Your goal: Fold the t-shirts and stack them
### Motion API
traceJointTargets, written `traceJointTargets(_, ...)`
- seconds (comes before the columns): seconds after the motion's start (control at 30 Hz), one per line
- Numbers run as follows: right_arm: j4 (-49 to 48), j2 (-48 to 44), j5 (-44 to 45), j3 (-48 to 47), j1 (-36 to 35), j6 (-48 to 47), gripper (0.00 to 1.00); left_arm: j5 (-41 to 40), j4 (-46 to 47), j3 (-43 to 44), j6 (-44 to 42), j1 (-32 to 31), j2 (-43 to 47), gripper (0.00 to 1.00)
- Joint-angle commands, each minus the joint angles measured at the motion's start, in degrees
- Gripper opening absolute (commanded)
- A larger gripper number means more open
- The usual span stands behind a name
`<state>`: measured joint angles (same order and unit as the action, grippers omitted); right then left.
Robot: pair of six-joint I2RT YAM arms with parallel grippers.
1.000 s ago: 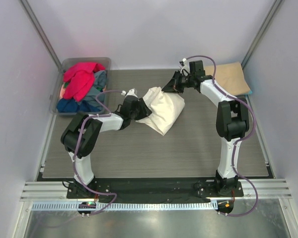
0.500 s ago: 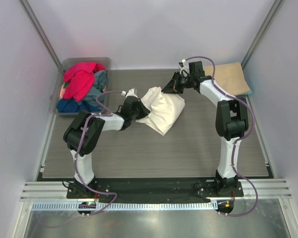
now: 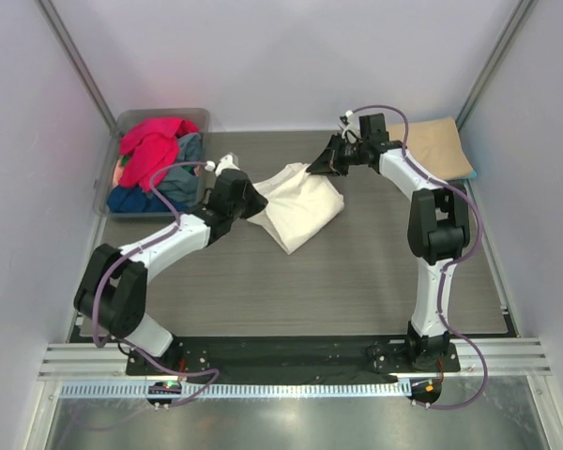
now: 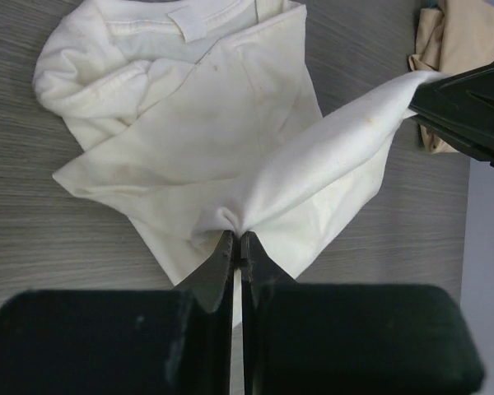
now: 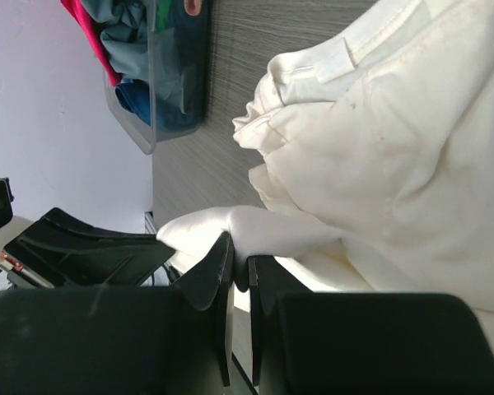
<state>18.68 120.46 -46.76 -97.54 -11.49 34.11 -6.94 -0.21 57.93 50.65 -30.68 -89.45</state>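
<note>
A cream-white t-shirt (image 3: 298, 204) lies crumpled mid-table. My left gripper (image 3: 247, 199) is shut on its left edge; in the left wrist view (image 4: 236, 237) the cloth bunches between its tips. My right gripper (image 3: 317, 169) is shut on the shirt's upper edge; the right wrist view (image 5: 240, 265) shows a fold of it (image 5: 379, 164) pinched. The edge is stretched between the two grippers. A tan-beige shirt (image 3: 430, 146) lies folded at the back right. Red (image 3: 150, 150) and blue-grey (image 3: 188, 150) shirts fill the tub.
The grey plastic tub (image 3: 203, 116) stands at the back left corner; it also shows in the right wrist view (image 5: 152, 123). White walls close the back and both sides. The grey table (image 3: 310, 291) runs toward the arm bases.
My left gripper has pulled left and back with the shirt's edge, its arm stretching out. The white shirt has been lifted at its left edge. The right gripper has barely moved.
</note>
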Motion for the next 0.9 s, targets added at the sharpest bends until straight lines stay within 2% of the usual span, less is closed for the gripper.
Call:
traceJointTargets(0.0, 0.74, 1.08, -1.84, -5.38, 0.06, -0.27, 0.01, -4.48, -6.38, 1.75, 0.06, 0.09, 3.57, 0.00)
traceJointTargets(0.37, 2.68, 9.16, -1.40, -19.51, -2.22, 1.92, 0.01, -8.53, -12.62, 10.00, -7.23, 2.36, 3.76, 0.00)
traceJointTargets(0.5, 2.68, 14.00, -1.31, -24.80, -2.22, 2.98, 0.01, -3.44, -11.66, 13.34, -9.78, 5.62, -0.72, 0.00)
traceJointTargets(0.63, 2.77, 19.36, -1.05, -29.98, -2.22, 4.30, 0.01, -1.33, -11.04, 17.03, -12.77, 7.82, -8.43, 0.00)
traceJointTargets(0.8, 2.51, 26.22, -0.87, -35.87, -2.22, 5.35, 0.01, 0.96, -10.34, 21.69, -12.60, 11.51, -15.66, 0.00)
traceJointTargets(0.83, 2.42, 27.36, -0.79, -37.88, -2.23, 5.53, 0.02, 1.31, -9.73, 22.57, -12.68, 12.04, -17.06, 0.00)
traceJointTargets(0.87, 2.16, 28.32, -0.79, -39.03, -2.23, 5.79, 0.10, 1.58, -9.90, 25.53, -13.64, 13.00, -20.73, 0.00)
